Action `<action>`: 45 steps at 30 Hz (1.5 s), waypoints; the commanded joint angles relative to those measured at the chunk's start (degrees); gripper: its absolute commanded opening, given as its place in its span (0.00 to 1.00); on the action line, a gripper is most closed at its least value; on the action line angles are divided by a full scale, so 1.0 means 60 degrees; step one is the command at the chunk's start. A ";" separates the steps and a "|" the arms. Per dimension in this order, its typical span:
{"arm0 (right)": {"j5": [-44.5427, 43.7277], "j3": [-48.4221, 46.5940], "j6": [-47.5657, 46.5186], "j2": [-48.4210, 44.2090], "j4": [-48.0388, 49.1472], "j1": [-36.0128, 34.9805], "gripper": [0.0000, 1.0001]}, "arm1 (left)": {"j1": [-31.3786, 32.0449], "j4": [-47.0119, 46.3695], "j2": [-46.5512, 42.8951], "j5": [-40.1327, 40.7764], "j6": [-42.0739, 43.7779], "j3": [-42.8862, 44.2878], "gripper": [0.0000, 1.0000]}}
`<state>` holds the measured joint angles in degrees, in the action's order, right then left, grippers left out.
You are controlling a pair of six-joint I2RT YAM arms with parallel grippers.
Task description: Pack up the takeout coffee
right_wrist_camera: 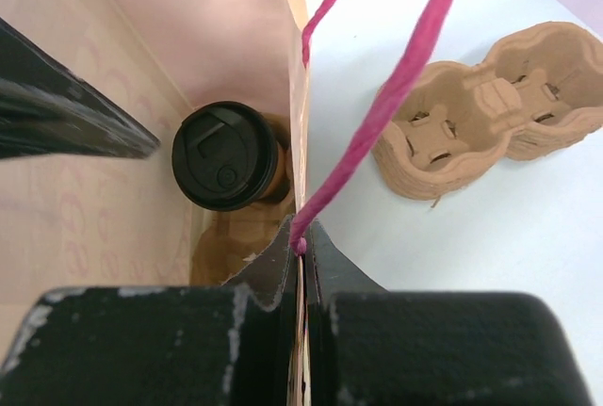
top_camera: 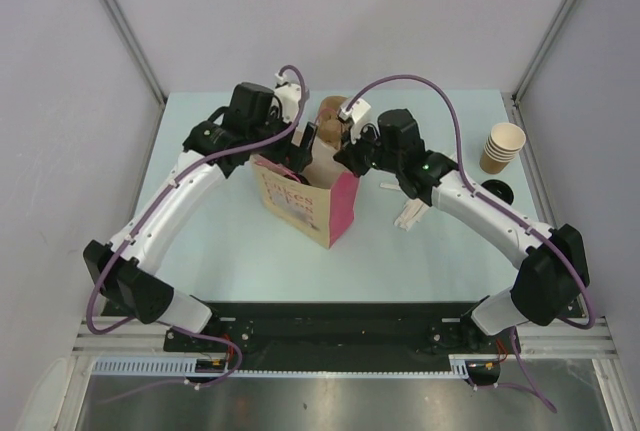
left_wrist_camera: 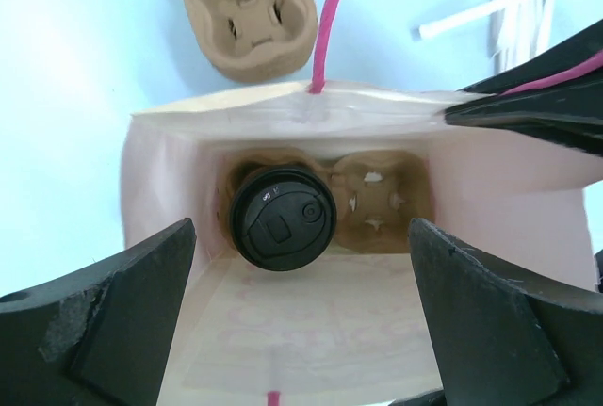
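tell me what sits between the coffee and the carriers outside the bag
The bag wall stands between coffee and carriers, clearest in the right wrist view.

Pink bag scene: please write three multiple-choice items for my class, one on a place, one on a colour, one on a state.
1. Where is the coffee cup? A inside the pink bag; B beside it; C underneath it.
2. What colour is the cup's lid? A white; B brown; C black.
3. How is the right gripper? A open wide; B shut on the bag's rim; C shut on the cup.
Answers: 1 A, the left wrist view looks down on it between the bag's walls; 2 C, it shows black in both wrist views; 3 B, it pinches the paper edge.
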<state>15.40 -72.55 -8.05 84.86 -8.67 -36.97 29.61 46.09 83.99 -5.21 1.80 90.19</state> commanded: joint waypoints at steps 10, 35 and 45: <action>-0.0208 -0.0593 -0.0532 0.0475 0.0023 0.0419 0.00 | -0.1315 -0.1089 0.0533 -0.0361 -0.0593 0.1988 0.99; 0.0992 -0.4165 -0.0312 0.0578 -0.2698 0.1091 0.95 | -0.2444 -0.0870 0.0592 -0.0684 -0.0462 0.2223 0.99; 0.2048 -0.6305 -0.3400 0.1105 -0.7444 0.3303 0.98 | -0.3365 -0.0650 0.0782 -0.1445 -0.0344 0.2590 1.00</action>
<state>24.84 -106.56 -18.13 89.08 -38.11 -20.75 12.40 42.02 88.47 -10.44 -0.86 102.50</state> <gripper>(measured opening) 0.994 0.994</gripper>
